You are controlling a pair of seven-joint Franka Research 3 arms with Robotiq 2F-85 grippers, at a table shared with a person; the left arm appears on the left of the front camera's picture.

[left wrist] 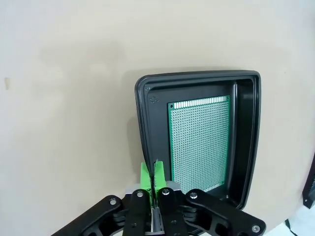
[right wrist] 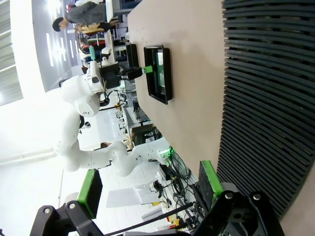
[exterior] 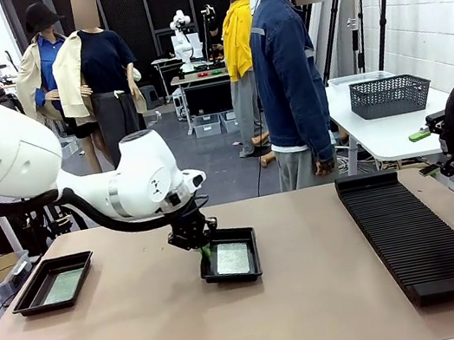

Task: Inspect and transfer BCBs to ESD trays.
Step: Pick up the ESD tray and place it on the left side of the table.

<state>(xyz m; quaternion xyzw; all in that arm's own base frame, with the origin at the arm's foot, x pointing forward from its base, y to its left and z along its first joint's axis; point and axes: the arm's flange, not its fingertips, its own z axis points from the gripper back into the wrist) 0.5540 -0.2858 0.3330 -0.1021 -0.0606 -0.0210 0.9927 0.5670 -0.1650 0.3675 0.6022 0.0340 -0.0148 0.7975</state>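
Green perforated circuit board [left wrist: 199, 142], thin, flat and rectangular, lies on the floor of a shallow glossy black plastic tray [left wrist: 145, 128] at the centre right of the left wrist view. In the front view this tray [exterior: 247, 241] sits near the middle of the tan tabletop [exterior: 319, 294]. A 2nd identical black tray [exterior: 26, 298] rests at the left edge of the frame with a pale green board [exterior: 63, 285] lying inside it.

The left gripper [left wrist: 151, 179] has its green pads pinched on the tray's near rim; in the front view it [exterior: 206, 247] hangs at that tray's left edge.

The right gripper [right wrist: 150, 189] stands wide apart and empty at the bottom of its wrist view, beside the long black ribbed slotted rack [right wrist: 268, 98]. That rack [exterior: 418, 233] lies at the right of the front view. A person in a blue denim jacket [exterior: 289, 80] stands beyond the table's far edge.
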